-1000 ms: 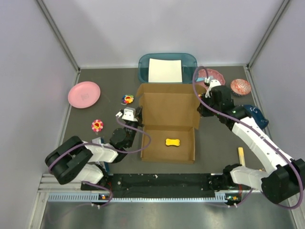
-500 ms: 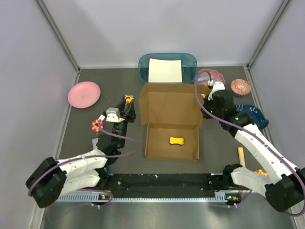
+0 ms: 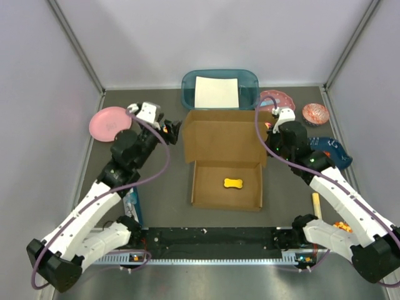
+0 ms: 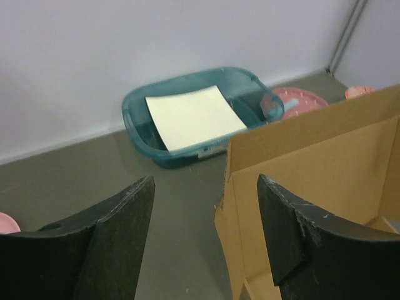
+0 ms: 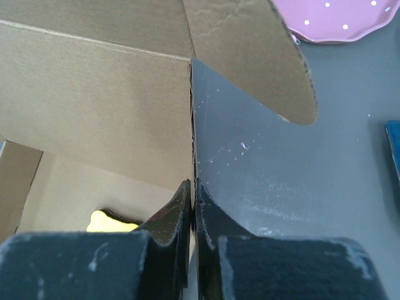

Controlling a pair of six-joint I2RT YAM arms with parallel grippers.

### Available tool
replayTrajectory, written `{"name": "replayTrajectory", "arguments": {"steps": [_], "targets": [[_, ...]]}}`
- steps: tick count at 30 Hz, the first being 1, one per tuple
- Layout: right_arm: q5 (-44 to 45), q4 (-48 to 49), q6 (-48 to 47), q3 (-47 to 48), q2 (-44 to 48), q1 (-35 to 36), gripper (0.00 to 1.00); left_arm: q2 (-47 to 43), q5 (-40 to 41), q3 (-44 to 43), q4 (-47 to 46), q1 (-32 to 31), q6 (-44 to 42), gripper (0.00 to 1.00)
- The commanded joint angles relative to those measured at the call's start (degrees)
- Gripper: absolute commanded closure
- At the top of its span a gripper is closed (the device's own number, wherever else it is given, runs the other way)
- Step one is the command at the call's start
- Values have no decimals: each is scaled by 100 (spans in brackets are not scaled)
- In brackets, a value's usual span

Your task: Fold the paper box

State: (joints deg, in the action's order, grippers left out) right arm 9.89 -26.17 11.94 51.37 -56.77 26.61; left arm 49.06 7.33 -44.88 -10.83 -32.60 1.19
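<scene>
My right fingers (image 5: 165, 219) pinch the box (image 3: 222, 140) lid edge; left fingers (image 4: 106, 237) wide, beside it. A one-sided pull could skew or tear it.

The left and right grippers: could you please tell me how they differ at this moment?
The left gripper has its fingers spread open; the right gripper has its fingers shut. The left gripper holds nothing, near the far left corner of the paper box; the right gripper pinches a cardboard panel on the box's right side. Both sit beside the box's raised back panel.
</scene>
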Motion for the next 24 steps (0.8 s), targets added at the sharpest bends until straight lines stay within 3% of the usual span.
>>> {"name": "replayTrajectory", "arguments": {"steps": [1,6,11,24], "targets": [[136,244,-96,31,140,90,100,681,-1426,-1256,3195,289,320,27],[118,244,-105,39,79,108,100,1430,-1840,-1952,3895,315,478,17],[197,244,-148,-4,158,151,100,2064,-1973,-2341,4361,351,478,16],[162,279,-175,-40,149,239,100,2705,-2156,-2332,3852,702,681,30]]}}
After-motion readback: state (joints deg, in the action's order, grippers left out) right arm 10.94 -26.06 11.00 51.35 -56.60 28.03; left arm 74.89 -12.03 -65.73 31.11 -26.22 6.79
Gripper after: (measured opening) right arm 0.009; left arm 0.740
